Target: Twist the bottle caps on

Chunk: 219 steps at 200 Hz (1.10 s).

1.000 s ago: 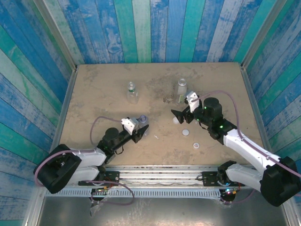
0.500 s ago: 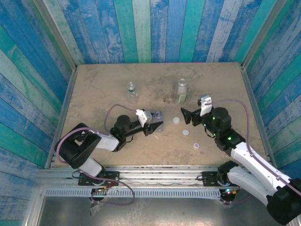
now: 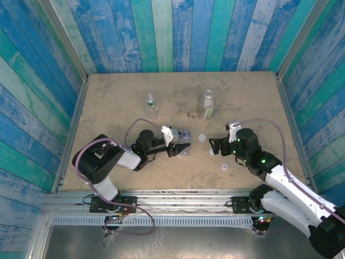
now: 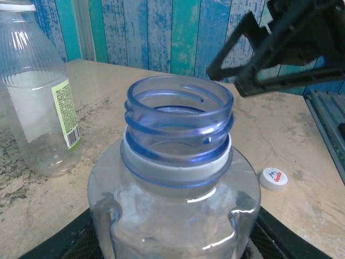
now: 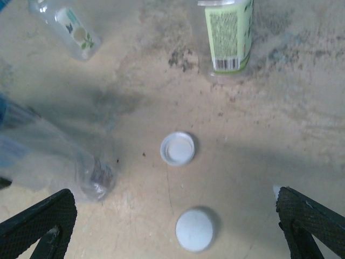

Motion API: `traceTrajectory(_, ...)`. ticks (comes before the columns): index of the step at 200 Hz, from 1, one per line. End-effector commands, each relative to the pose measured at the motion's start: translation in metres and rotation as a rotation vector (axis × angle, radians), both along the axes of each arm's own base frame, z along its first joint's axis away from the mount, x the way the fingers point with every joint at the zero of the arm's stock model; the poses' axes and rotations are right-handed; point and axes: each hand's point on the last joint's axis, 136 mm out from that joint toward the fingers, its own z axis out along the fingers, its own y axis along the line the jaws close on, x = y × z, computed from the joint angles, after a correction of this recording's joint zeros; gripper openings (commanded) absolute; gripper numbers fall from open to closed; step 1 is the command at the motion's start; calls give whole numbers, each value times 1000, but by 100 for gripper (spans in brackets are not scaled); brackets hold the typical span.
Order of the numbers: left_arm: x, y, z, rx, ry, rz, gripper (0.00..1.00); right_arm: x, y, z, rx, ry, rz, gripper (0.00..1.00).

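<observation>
Stage: early. Three caps lie loose on the worktop (image 3: 118, 102), so I judge that none is screwed on yet.
Done so far: the blue bottle (image 4: 178, 178) is secured for capping. Its neck is bare, with threads and mouth open to the left wrist camera.
Left to do: pick up a cap, seat and turn it on the blue bottle, then do the same for the other two bottles.
Left end effector (image 3: 179, 148): about half open and clamped on the body of the blue bottle, one finger on each side low down. It touches nothing else.
Right end effector (image 3: 215, 147): spread wide and holding nothing. It hangs to the right of the blue bottle, over the caps and clear of them.
Upturned cap (image 5: 177, 148): just right of the blue bottle, hollow side up.
Middle cap (image 5: 195, 229): a little farther right of the blue bottle and nearer the arms, top side up, lying between the right fingers' spread.
Third cap (image 3: 225, 167): farthest right of the blue bottle, nearest the arm bases.
Green-label bottle (image 5: 229, 32): standing behind the blue bottle, to its right.
Short bottle (image 3: 151, 105): standing behind the blue bottle, to its left. I cannot tell whether its neck is bare.
Likely next: the right end effector lowers onto the middle cap, which sits best under it.
</observation>
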Motion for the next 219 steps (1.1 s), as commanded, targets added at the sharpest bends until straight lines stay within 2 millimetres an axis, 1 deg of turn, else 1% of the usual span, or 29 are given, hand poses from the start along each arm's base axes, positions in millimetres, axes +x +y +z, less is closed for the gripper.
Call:
traceTrajectory(1,4,2,-6,-6,10,-4,56,-12,-16,-5,-99,43,-123,96)
traceTrajectory(28,6,5,-10,7,12,10,57,-33,-24,-21,-284,86,-182,92)
traceTrajectory(37,7,7,-11,9,10,15,57,-40,-26,-27,-321,111,-193,89)
traceTrajectory(55,6,8,-12,11,10,16,57,-53,-23,-45,-327,177,-186,84)
traceTrajectory(64,6,7,-12,12,10,15,57,-58,-25,-55,-318,206,-196,82)
traceTrajectory(76,6,7,-13,17,9,11,57,-62,-30,-64,-304,225,-216,76)
traceTrajectory(100,7,6,-15,21,13,10,58,-63,-37,-71,-275,220,-266,73)
traceTrajectory(114,7,6,-16,20,13,7,58,-63,-38,-77,-270,222,-269,69)
traceTrajectory(136,7,6,-16,13,15,5,58,-66,-36,-86,-258,263,-245,67)
traceTrajectory(157,6,5,-17,14,18,0,58,-69,-35,-93,-245,301,-241,59)
traceTrajectory(171,6,5,-16,12,17,0,58,-69,-34,-97,-238,316,-231,57)
traceTrajectory(183,5,5,-16,11,17,-2,58,-68,-35,-100,-241,330,-231,53)
traceTrajectory(219,5,5,-16,13,18,-2,58,-69,-40,-112,-265,399,-245,50)
